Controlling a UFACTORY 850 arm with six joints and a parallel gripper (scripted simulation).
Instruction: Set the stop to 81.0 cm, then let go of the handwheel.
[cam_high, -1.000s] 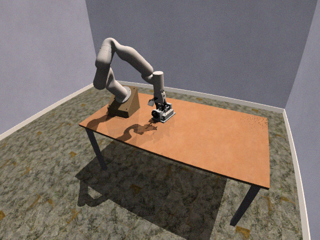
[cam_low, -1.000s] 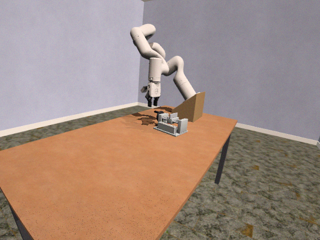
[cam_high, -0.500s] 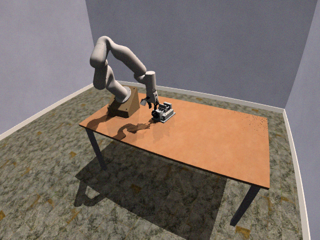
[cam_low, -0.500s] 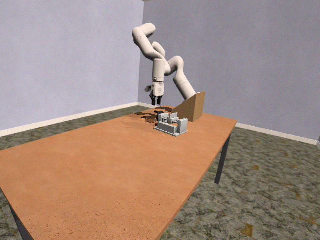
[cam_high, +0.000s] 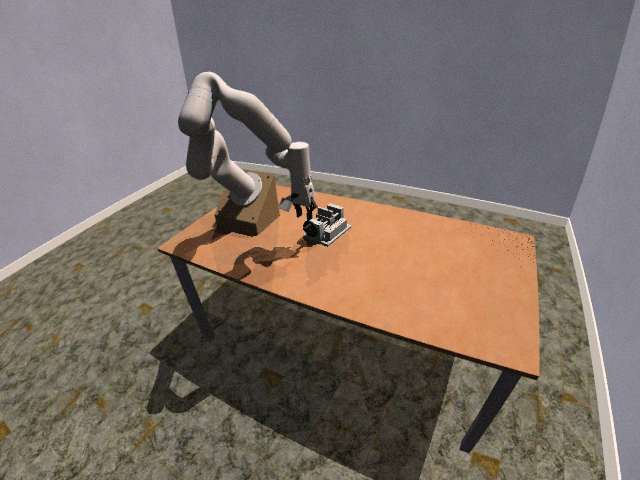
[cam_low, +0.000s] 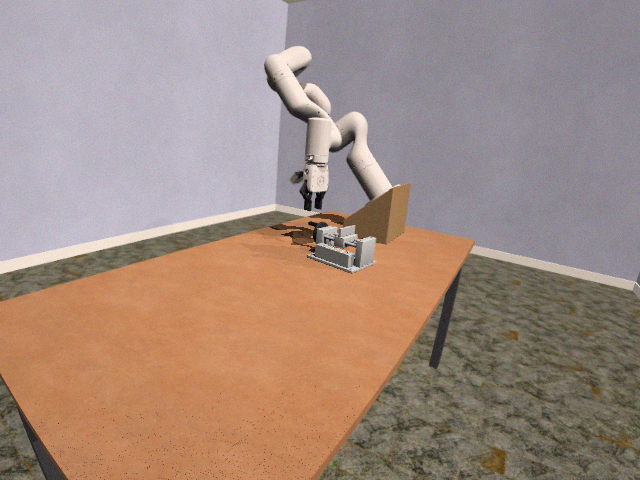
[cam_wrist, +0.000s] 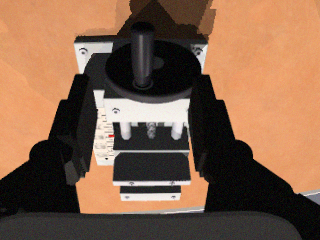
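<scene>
A small grey stop fixture (cam_high: 332, 221) (cam_low: 344, 246) stands on the table near the arm's base. Its black handwheel (cam_high: 311, 228) (cam_low: 317, 225) (cam_wrist: 160, 80) with an upright black crank knob (cam_wrist: 142, 43) is at the end facing the arm. My gripper (cam_high: 305, 210) (cam_low: 313, 205) (cam_wrist: 142, 94) is open and hangs a short way above the handwheel, one finger to each side of it in the wrist view, not touching it. In that view a white scale with a red pointer (cam_wrist: 111, 135) runs along the fixture's left side, and a dark stop block (cam_wrist: 152, 168) sits on the rods.
The arm is mounted on a brown wedge-shaped base (cam_high: 255, 210) (cam_low: 385, 214) at the table's corner, close behind the fixture. The orange table (cam_high: 413, 279) (cam_low: 206, 320) stretches far beyond the fixture. The room's walls and a stone-patterned floor surround it.
</scene>
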